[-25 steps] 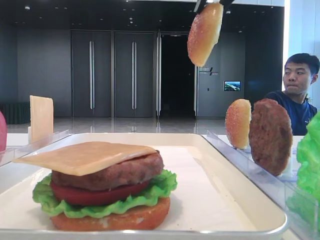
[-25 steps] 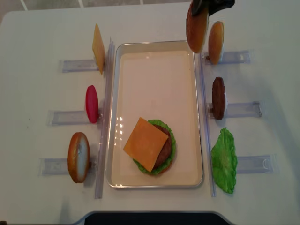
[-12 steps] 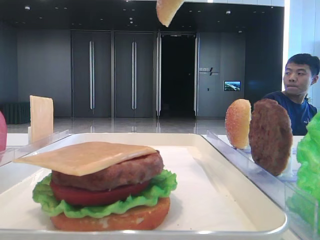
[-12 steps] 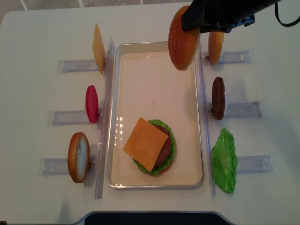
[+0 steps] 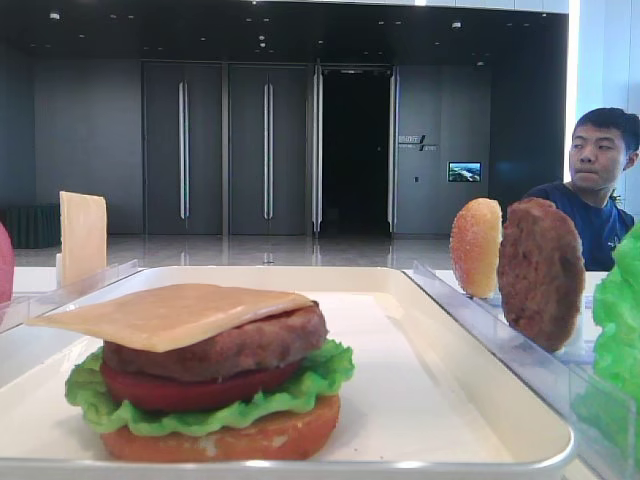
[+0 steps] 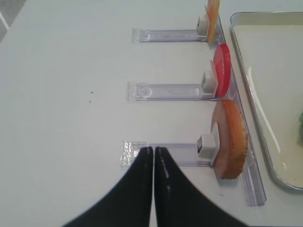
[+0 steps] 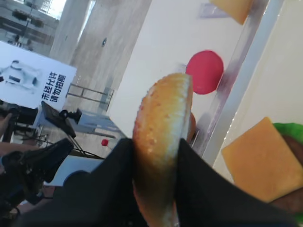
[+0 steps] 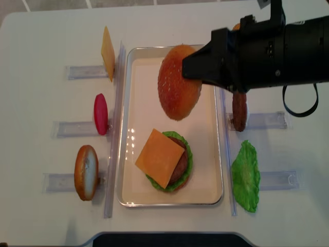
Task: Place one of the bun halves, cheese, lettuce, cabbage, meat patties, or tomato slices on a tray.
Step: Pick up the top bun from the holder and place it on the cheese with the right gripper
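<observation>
Overhead, the right hand (image 8: 198, 72) grips a domed bun top (image 8: 178, 82) by its edge, holding it in the air above the far half of the cream tray (image 8: 175, 198). In the right wrist view the two black fingers (image 7: 196, 184) press on either side of the bun, which stands on edge between them. The tray lies in the middle of the tabletop (image 8: 46, 31), its long sides running from the near edge toward the far edge.

On the tray's near half sits a stack: bottom bun (image 5: 230, 435), frilly lettuce (image 5: 320, 375), tomato slice (image 5: 190, 390), meat patty (image 5: 230, 345) and, on top, a cheese slice (image 8: 159, 157) set cornerwise.

Clear plastic racks (image 8: 77, 128) flank the tray. On the left side, from far to near, they hold a second cheese slice (image 8: 107, 53), a red tomato slice (image 8: 101, 113) and a bun half (image 8: 86, 172), each standing on edge. On the right side a spare patty (image 8: 239, 110) stands partly under the arm, and a loose lettuce leaf (image 8: 245, 176) lies toward the near right corner. The low view also shows a small bun (image 5: 476, 247) upright just beside that patty.

The left hand (image 6: 154, 151) is clenched with nothing in it, its tips touching, hovering short of the rack that carries the bun half on the left side. A man (image 5: 598, 190) in a dark shirt sits beyond the far right edge.
</observation>
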### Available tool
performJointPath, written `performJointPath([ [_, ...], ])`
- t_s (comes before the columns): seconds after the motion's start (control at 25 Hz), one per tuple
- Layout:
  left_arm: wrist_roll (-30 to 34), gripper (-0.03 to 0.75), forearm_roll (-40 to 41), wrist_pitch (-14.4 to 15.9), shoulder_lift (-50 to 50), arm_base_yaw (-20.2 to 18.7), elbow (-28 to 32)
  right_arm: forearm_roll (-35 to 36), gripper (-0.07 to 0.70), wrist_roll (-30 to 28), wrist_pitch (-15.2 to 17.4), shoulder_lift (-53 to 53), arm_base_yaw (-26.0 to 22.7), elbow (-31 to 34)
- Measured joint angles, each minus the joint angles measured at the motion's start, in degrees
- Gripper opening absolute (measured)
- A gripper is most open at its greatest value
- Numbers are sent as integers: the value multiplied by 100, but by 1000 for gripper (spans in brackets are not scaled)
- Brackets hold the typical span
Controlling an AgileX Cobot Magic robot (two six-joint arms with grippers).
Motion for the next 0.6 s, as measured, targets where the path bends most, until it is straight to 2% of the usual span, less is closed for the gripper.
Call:
performJointPath([
  [0.36,0,0,0,0,0,0,0,-35,218,-77,-166,2,1005,139],
  [0.6,0,0,0,0,0,0,0,172,218,-172,-197,519,1107,142],
])
